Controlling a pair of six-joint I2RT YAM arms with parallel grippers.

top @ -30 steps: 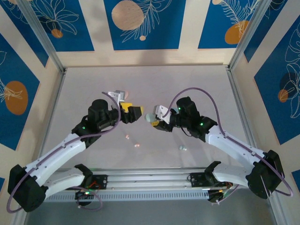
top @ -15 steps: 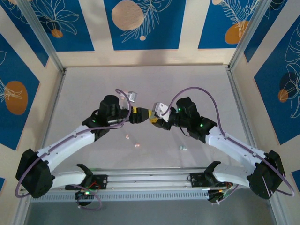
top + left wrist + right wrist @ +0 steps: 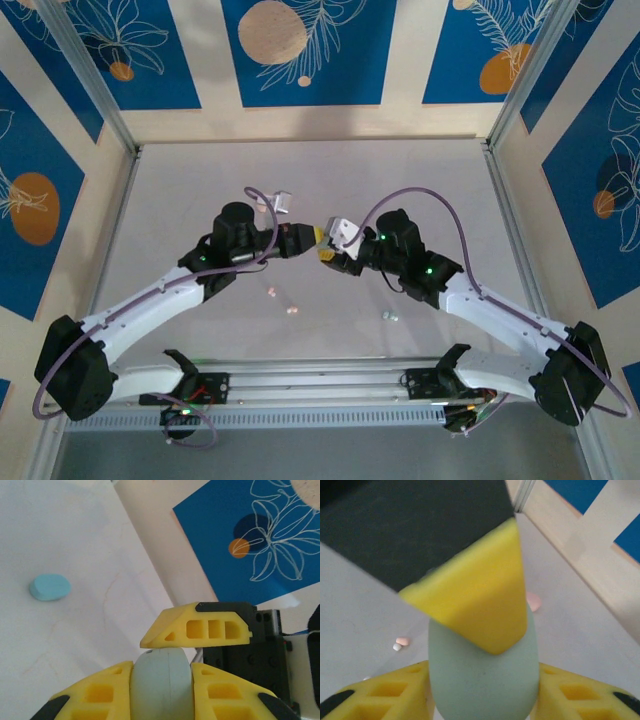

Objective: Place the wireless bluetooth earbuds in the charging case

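The charging case (image 3: 162, 685) is a pale blue-green rounded shell held above the table between both grippers. My left gripper (image 3: 162, 667) is shut on it, its yellow fingers pressed to both sides. My right gripper (image 3: 482, 672) is opening to let go of the case (image 3: 482, 680) on the opposite side. In the top view the two grippers (image 3: 305, 238) (image 3: 328, 252) meet tip to tip at the middle of the table. Tiny earbuds lie on the table below: a pink one (image 3: 272, 292), another pink one (image 3: 291, 309) and a pale one (image 3: 390, 316).
A pale blue oval piece (image 3: 49, 587) lies on the white table in the left wrist view. A pink rounded piece (image 3: 534, 601) lies on the table in the right wrist view. Metal frame posts and patterned walls (image 3: 300, 60) bound the table.
My left gripper has swung right from open space to meet the right gripper and is now closed on the case. The right arm has barely moved.
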